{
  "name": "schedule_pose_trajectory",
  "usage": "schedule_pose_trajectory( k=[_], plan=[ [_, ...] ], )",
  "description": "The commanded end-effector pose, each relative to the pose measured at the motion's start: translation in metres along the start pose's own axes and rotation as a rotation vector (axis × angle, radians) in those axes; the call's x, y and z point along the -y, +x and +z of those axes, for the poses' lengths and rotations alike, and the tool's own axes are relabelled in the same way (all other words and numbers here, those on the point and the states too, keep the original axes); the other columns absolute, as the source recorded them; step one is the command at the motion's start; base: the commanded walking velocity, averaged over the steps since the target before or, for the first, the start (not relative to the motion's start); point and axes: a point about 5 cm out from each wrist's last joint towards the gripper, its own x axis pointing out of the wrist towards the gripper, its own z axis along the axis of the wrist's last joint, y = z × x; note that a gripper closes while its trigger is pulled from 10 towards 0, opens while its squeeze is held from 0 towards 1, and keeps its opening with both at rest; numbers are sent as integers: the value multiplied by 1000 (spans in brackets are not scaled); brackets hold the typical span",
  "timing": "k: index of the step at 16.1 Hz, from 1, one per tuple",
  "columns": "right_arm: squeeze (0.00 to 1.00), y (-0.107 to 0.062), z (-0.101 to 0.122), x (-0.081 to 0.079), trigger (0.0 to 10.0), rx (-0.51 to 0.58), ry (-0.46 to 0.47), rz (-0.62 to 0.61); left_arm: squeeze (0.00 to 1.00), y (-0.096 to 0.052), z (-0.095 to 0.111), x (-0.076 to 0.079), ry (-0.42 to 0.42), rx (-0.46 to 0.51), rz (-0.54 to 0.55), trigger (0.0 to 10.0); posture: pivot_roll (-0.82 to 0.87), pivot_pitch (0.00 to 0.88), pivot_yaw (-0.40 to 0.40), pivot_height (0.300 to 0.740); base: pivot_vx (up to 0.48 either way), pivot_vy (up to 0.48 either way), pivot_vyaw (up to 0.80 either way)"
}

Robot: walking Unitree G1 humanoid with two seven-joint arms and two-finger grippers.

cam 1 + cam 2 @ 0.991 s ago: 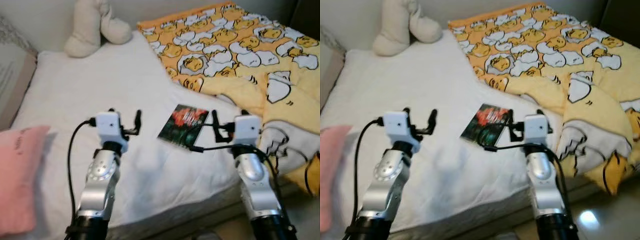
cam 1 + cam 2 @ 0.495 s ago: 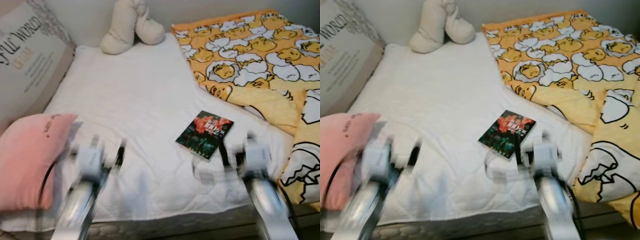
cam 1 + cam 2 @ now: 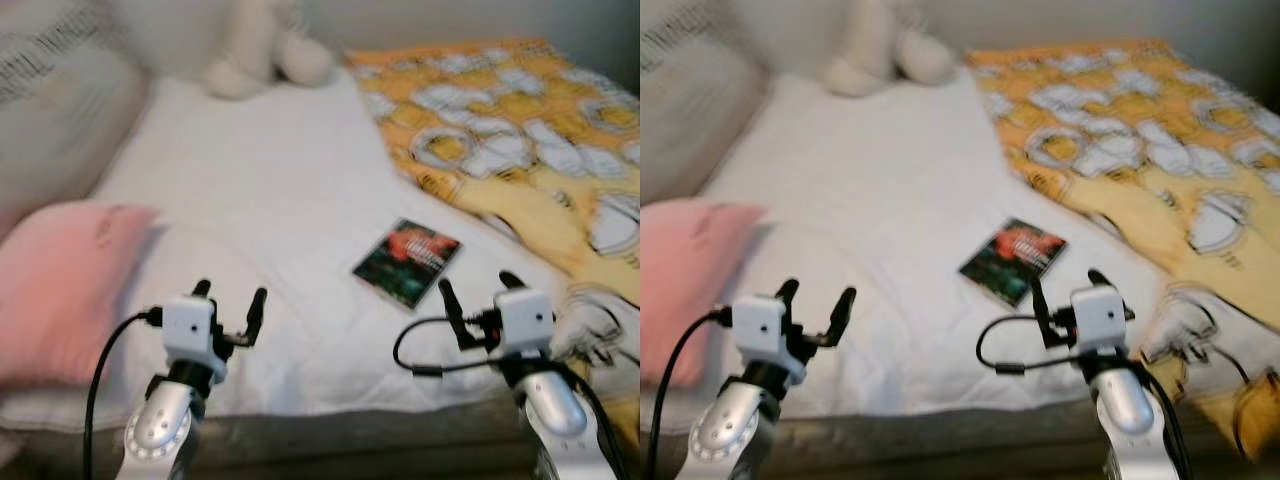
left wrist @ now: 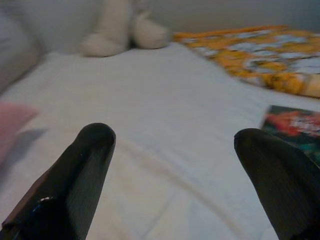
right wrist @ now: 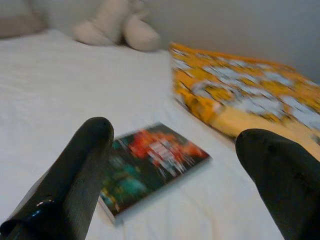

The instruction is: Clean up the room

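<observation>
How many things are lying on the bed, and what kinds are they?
Book: 1
Pink pillow: 1
Cream stuffed toy: 1
Yellow patterned blanket: 1
Large printed pillow: 1
Total: 5

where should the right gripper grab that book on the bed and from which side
Probably the book's near corner, coming in from the bed's front edge with the open right gripper. It lies flat and skewed on the soft white sheet, so one finger likely has to press into the bedding and slip under the edge while the other closes on the cover.
</observation>
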Motion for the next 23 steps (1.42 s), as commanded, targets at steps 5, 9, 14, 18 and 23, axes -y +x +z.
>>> schedule_pose_trajectory(
  k=[5, 9, 14, 18, 23],
  plan=[
    [0, 11, 5, -5, 10000, 13, 13, -38, 0, 12, 4, -11, 7, 9, 26, 10000, -201, 0, 141, 740, 0, -270, 88],
    [0, 11, 6, -10, 10000, 11, 33, -51, 0, 17, 11, -16, 34, 25, 20, 10000, -201, 0, 161, 740, 0, 0, 0],
    [0, 12, 6, -15, 10000, 13, 24, -64, 0, 25, 19, -11, 67, 35, -34, 10000, -207, 0, 178, 740, 77, 108, -160],
    [0, 11, 6, -13, 10000, 16, 22, -66, 0, 28, 25, -6, 64, 52, -58, 10000, -208, 0, 177, 740, 461, 0, -800],
    [0, 13, 8, -14, 10000, 27, 17, -60, 0, 30, 27, -2, 55, 61, -44, 10000, -208, 0, 170, 740, 0, 0, 0]
  ],
)
